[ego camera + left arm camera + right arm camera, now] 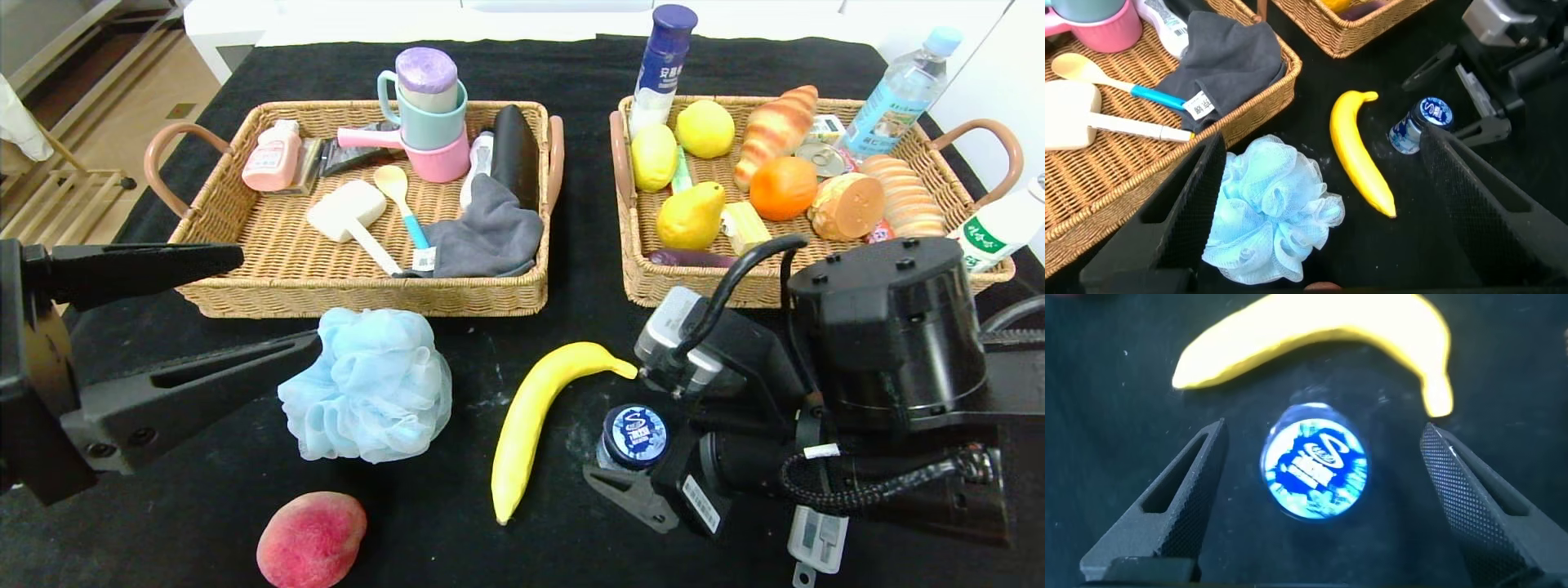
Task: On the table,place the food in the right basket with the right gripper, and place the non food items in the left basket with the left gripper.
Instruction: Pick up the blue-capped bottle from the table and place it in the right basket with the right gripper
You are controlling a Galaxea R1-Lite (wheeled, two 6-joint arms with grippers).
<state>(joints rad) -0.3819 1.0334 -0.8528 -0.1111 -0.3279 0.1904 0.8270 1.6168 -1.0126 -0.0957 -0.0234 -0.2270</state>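
Jar [1316,469] stood upright on the table [204,523], just beside the banana [539,408], centred between the fingers of my right gripper [1319,506], which gaped wide and held nothing. I judged it best to descend squarely, then clamp below the lid. My left gripper [237,302] hung unclenched beside the bath pouf [367,388].

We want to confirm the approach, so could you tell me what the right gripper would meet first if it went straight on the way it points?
Probably the small jar: it sits between the open fingers of the right gripper, with the banana just beyond.
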